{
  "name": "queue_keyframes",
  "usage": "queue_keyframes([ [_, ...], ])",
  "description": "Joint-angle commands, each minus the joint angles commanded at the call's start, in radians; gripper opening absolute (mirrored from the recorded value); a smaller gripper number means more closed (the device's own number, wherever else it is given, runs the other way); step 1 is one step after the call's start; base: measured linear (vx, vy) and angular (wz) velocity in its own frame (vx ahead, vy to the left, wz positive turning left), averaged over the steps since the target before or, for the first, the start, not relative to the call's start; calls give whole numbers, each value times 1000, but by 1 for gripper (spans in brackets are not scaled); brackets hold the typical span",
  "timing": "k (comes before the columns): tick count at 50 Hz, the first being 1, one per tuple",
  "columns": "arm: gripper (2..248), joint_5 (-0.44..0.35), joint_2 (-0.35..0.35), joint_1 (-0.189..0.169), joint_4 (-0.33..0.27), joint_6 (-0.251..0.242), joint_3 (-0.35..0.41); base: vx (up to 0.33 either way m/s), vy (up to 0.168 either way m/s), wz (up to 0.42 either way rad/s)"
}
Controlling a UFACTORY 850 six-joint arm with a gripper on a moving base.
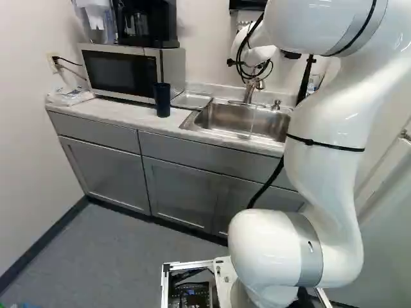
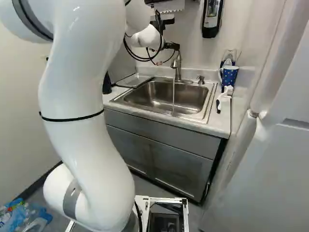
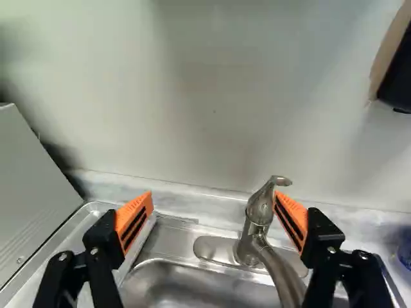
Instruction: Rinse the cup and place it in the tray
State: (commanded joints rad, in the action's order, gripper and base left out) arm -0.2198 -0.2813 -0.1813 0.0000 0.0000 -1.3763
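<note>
Left base view: cup (image 1: 162,97) lies left of the gripper (image 3: 213,196), lower and nearer the base

Pale walls (image 1: 29,122) close in a small kitchen corner over a grey floor (image 1: 122,263). Grey cabinets (image 1: 106,173) run across it, topped by a light countertop (image 1: 125,122). The white arm (image 1: 331,128) reaches over the steel sink (image 2: 166,96), set into that top. A microwave (image 1: 122,70) stands beyond the sink's left end, with a coffee maker (image 1: 146,24) on it. Between microwave and basin lies the metal tray (image 1: 191,100).

Water (image 2: 174,96) runs from the faucet (image 2: 177,70) into the basin, so rinsing looks ready to begin once the cup is fetched. The dark blue cup stands upright on the countertop, just before the microwave's sink-side end and close to the tray; its long axis is vertical. A spotted mug (image 2: 229,75) stands past the sink's right end, beside a brush (image 2: 227,92). I take the dark blue cup as the one meant, though the task does not say which.

The two fingers stand wide apart with nothing clamped. The faucet lever (image 3: 276,181) shows between them, close by one orange pad (image 3: 292,218); whether they touch, I cannot tell. The next move probably calls for backing clear of the lever, then travelling left and down, with the fingers set either side of the cup's wall.
</note>
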Motion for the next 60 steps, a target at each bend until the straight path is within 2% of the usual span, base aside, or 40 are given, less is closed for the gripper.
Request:
queue_keyframes([
  [14,247,5,54,29,0,0,61,0,0,0],
  [33,247,58,128,70,0,0,142,0,0,0],
  [60,247,204,246,81,0,0,265,0,0,0],
])
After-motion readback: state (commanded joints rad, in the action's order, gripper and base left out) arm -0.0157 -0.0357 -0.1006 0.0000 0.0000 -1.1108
